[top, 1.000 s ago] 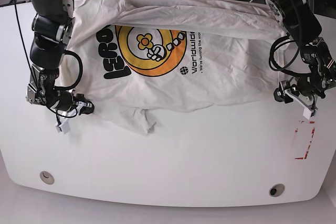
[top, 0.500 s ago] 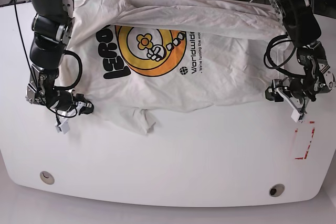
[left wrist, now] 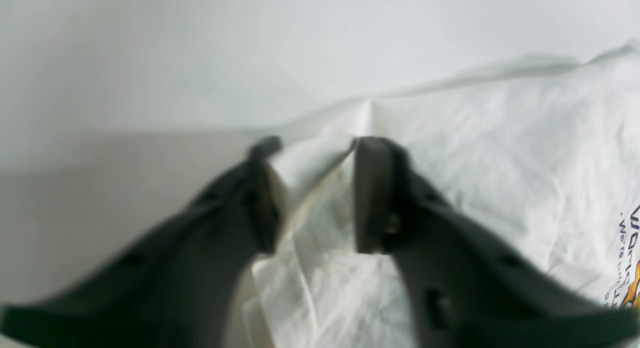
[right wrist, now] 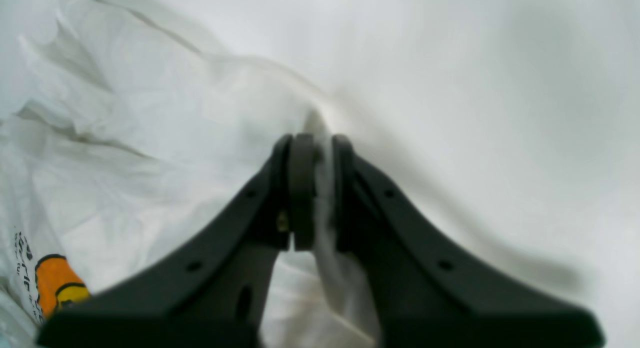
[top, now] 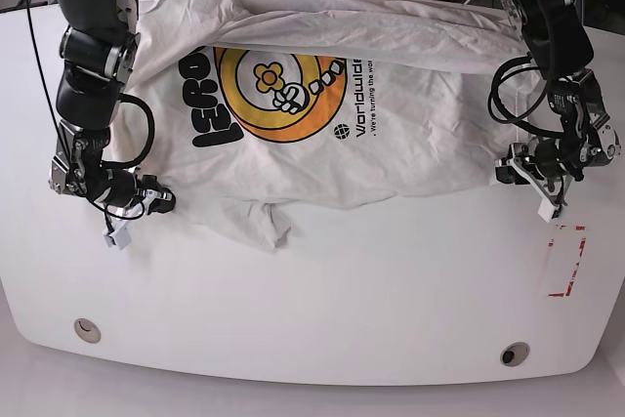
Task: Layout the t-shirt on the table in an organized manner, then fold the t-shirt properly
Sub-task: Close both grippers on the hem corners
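Layout stage under way; no fold made yet.
One t-shirt [top: 322, 114] lies print-up across the far half of the one table [top: 322, 300], rumpled, far edge doubled over, a crease bunched at its near edge. Two grippers: the right gripper [right wrist: 312, 188] is clamped on cloth at the shirt's left corner; the left gripper [left wrist: 312, 193] straddles the right edge, jaws parted around a fold, not pinching. Flattening and all folding remain.

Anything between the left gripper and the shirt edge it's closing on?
Nothing visible. The left gripper has its jaws apart with a fold of the t-shirt already between them, at the cloth's edge on the table.
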You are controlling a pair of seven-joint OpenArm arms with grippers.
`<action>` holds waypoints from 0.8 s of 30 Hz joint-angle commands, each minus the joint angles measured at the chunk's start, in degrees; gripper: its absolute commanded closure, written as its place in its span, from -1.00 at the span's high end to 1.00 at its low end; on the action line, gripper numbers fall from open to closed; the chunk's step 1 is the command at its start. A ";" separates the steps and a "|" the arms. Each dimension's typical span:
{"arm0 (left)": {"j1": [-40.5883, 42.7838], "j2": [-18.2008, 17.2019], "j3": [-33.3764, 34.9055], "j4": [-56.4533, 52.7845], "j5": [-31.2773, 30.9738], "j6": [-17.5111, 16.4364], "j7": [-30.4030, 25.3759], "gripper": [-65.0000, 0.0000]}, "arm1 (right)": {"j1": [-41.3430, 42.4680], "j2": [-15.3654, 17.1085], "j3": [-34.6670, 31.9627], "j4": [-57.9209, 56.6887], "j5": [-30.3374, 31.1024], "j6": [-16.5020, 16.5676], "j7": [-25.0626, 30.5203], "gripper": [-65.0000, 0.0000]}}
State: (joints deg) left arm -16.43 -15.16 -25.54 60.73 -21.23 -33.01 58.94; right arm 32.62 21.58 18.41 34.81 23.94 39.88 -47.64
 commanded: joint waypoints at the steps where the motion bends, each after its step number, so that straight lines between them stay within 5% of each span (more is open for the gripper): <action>1: -0.15 -0.18 0.18 0.06 1.23 0.09 2.73 -0.71 | 1.88 0.97 0.27 0.93 0.63 0.12 0.65 -0.82; 12: -1.64 -0.09 0.09 3.75 1.15 0.09 1.24 -0.93 | 1.97 1.05 0.27 1.02 0.63 0.12 0.56 -0.92; 24: -2.26 -0.01 0.09 15.01 1.15 0.09 1.50 -0.95 | 3.91 2.11 0.35 5.76 0.72 0.12 -4.19 -1.00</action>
State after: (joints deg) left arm -17.34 -14.33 -25.34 72.99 -19.38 -32.97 61.23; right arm 34.50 22.22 18.44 36.27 23.77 39.86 -51.27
